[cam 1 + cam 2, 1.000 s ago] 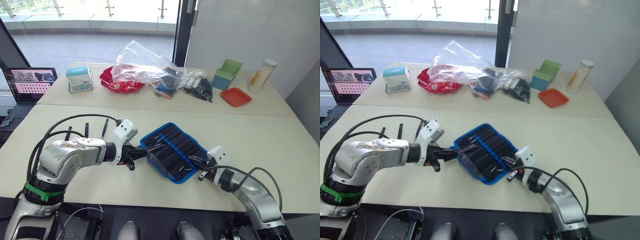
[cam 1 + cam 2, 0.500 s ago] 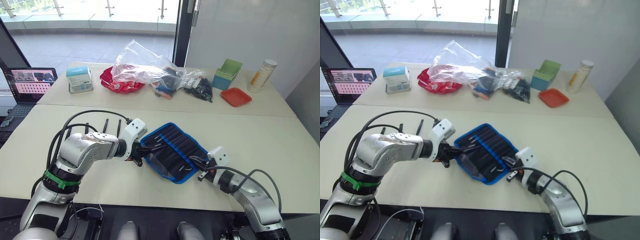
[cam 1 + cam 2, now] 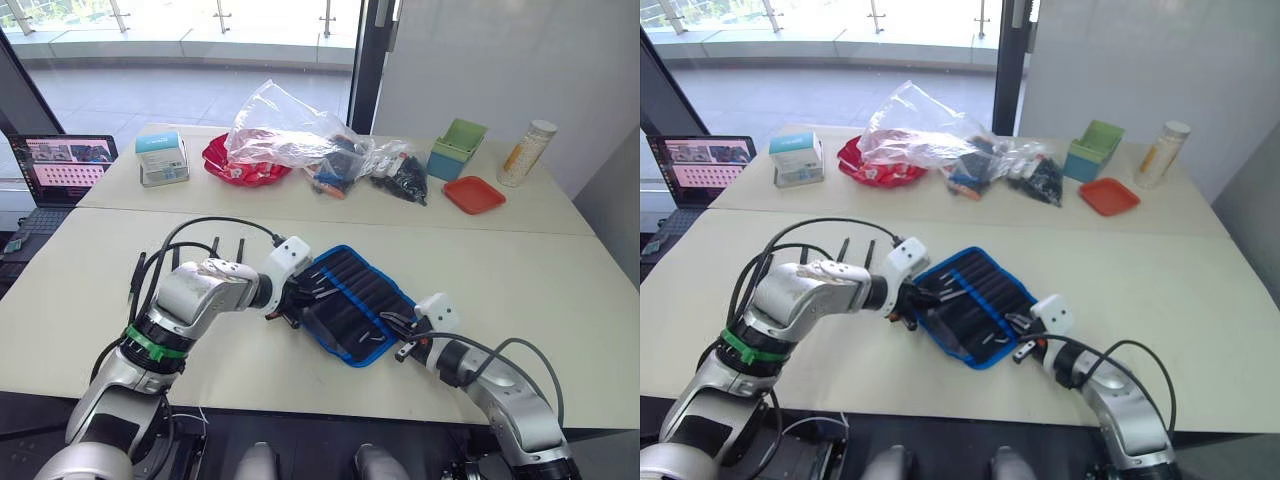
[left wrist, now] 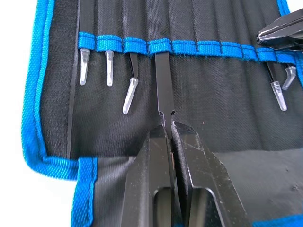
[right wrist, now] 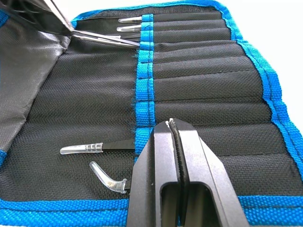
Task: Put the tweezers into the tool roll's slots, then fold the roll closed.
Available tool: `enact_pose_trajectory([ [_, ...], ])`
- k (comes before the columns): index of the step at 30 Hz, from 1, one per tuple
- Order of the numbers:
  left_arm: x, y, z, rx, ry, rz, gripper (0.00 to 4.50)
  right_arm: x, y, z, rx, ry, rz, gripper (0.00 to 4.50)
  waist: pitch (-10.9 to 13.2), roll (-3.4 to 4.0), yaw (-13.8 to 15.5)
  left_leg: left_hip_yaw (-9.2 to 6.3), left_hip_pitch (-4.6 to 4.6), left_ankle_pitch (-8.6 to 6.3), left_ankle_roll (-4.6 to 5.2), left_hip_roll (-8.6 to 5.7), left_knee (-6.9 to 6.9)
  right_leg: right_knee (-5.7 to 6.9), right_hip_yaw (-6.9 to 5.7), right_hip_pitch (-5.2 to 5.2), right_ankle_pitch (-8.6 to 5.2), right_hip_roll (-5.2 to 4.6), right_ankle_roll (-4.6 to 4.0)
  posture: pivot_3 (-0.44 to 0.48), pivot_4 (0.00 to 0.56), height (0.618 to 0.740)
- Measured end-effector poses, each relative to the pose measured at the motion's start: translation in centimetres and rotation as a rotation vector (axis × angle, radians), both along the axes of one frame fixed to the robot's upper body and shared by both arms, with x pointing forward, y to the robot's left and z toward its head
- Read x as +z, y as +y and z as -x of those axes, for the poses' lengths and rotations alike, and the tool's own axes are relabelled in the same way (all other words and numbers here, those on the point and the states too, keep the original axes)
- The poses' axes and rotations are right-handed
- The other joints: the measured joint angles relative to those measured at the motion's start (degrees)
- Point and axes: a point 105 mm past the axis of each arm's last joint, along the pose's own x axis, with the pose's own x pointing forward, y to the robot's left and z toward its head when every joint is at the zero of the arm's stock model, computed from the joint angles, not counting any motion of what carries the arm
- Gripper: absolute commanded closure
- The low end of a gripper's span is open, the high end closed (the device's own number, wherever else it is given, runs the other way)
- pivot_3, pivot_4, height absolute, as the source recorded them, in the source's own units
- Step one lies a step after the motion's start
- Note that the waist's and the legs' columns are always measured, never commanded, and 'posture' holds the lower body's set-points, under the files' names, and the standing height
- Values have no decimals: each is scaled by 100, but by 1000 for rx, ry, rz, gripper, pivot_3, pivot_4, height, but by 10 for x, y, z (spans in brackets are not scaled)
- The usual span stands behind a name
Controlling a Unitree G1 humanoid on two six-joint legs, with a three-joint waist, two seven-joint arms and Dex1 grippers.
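Note:
The tool roll point(image 3: 352, 300) lies open on the near table, black with blue edging. My left gripper point(image 4: 169, 126) is shut on one black tweezer point(image 4: 161, 80), whose far end sits inside a slot point(image 4: 160, 28) behind the blue band. Three other tweezers point(image 4: 129, 92) with clear tip caps stick out of slots beside it, and two more point(image 5: 80, 149) sit at the roll's other end. My right gripper point(image 5: 171, 125) is shut with its tips resting on the blue band near those two; nothing shows between its fingers. Several slots point(image 5: 203, 94) between the two groups hold nothing.
On the far table are a clear plastic bag point(image 3: 285, 128) over a red bowl point(image 3: 238, 165), a small box point(image 3: 163, 158), dark packets point(image 3: 398, 175), a green box point(image 3: 456, 150), an orange tray point(image 3: 472, 194) and a bottle point(image 3: 525, 152). A laptop point(image 3: 65, 160) sits far left.
My left arm has swung right toward the roll, bringing its gripper and the tweezer over the roll's left end. The right gripper has stayed at the roll's near right corner.

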Motion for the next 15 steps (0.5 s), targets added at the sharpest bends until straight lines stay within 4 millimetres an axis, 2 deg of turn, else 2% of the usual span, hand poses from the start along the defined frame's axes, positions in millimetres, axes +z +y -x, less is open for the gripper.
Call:
enact_pose_trajectory([
  [3,-11,-9,-7,-6,0,7,4500,0,1,1,7,3,15,4480,0,0,3,-3,-1,0,0,-2,0,0,1,0,0,0,1,0,150,717],
  [11,-15,-41,-29,-49,-65,61,4500,-2,2,8,30,20,73,4480,-7,-4,15,-11,-1,0,1,-9,2,-4,4,11,-1,0,5,0,150,717],
  [15,-17,-47,-31,-69,-72,76,4500,-3,1,10,26,22,78,4480,-14,2,21,-16,0,0,1,-12,2,-5,3,18,-2,0,7,0,150,717],
])
